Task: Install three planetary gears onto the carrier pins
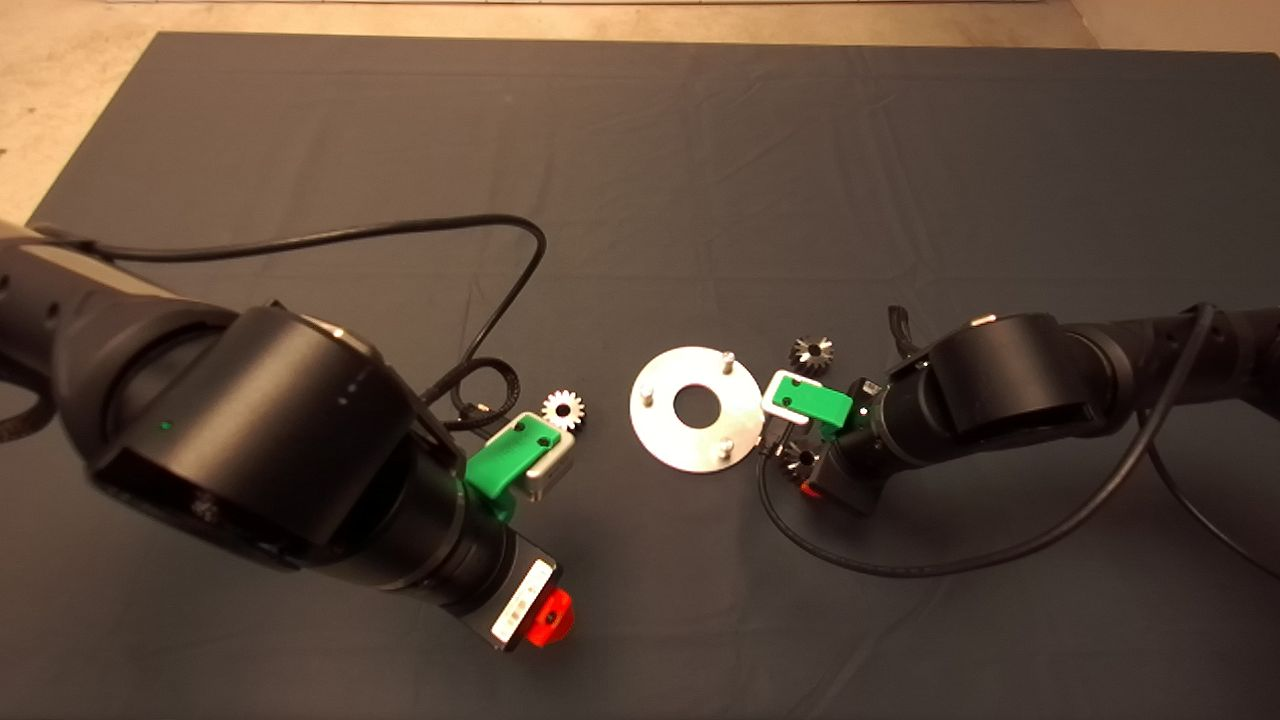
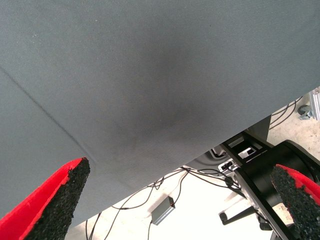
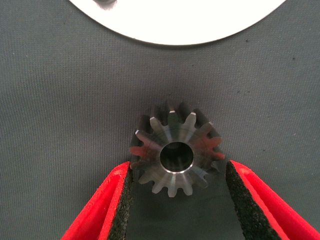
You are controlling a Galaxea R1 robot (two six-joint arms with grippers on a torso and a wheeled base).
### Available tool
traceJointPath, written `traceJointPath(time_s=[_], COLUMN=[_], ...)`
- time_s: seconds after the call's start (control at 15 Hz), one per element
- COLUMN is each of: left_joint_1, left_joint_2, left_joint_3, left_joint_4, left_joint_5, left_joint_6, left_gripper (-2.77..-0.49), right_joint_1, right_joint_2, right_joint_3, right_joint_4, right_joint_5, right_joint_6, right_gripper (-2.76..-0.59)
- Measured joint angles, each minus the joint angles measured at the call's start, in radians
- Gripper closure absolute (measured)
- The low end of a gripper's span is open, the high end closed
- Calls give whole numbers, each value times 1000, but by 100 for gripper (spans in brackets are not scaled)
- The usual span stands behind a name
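While flat, gear (image 3: 176, 156) betw right end effector (image 3: 176, 200) pads

Dark grey mat (image 1: 640, 150), plain and unpatterned. Shiny silver disc (image 1: 697, 423) carrying silver carrier pins (image 1: 728, 357). Three planetary gears: one bright silver (image 1: 563, 408), two dark grey (image 1: 811, 352) (image 1: 797, 458) (one seen close in the right wrist view (image 3: 176, 156), steel-grey with red reflections on its face). Both grippers, left gripper (image 2: 180, 200) and right gripper (image 3: 177, 200), show red fingers (image 3: 107, 205) with speckled black pads; green camera mounts, black arms.
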Motion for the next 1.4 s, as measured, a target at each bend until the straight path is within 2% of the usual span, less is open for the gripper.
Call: traceJointPath(time_s=[0.4, 0.6, 0.93, 1.4], left_joint_1=[0, 0, 0, 0], left_joint_2=[0, 0, 0, 0], left_joint_3=[0, 0, 4, 4], left_joint_4=[0, 0, -1, -3], left_joint_5=[0, 0, 0, 0], left_joint_6=[0, 0, 0, 0], left_gripper=[-264, -264, -264, -264], right_joint_1=[-11, -12, -12, -12], right_joint_2=[3, 3, 3, 13], right_joint_3=[0, 1, 1, 1], right_joint_4=[0, 0, -3, -29], right_joint_5=[0, -1, -3, -1], right_joint_6=[0, 0, 0, 0], right_gripper=[-136, -124, -123, -123])
